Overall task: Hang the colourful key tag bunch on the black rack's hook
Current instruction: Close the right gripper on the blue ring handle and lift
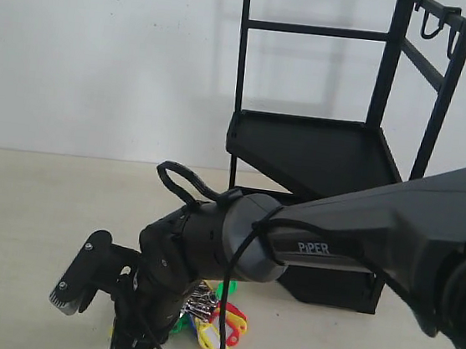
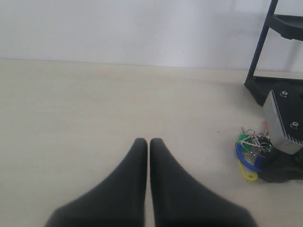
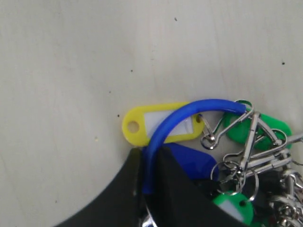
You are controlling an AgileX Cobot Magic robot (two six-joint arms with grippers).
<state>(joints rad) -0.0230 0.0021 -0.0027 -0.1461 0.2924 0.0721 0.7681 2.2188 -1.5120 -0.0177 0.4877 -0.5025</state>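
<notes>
Step in hand: judged to be the pick-up of the colourful key tag bunch by its blue loop, before any lift.
Bunch location: on the table, toward the near edge and roughly midway along it, under the right arm.
Right jaws: closed to a thin slit on the blue loop, which runs between them. The tags and silver rings lie outside the grip.
Left jaws: pressed together with nothing between them, low over bare table, well apart from the bunch.
Black rack: stands by the far edge, toward the right corner.
Hook: one of a pair on the rack's top bar, high above the table.
Grip check: confirm the loop is pinched firmly, since the coating may slip.
Lift: raise straight up and slowly, so the tags hang free and stop swinging.
Presentation: keep the arch of the loop open beyond the jaws, because that span must pass over the hook tip.
Risk: dangling tags may catch the rack's crossbars on approach.
</notes>
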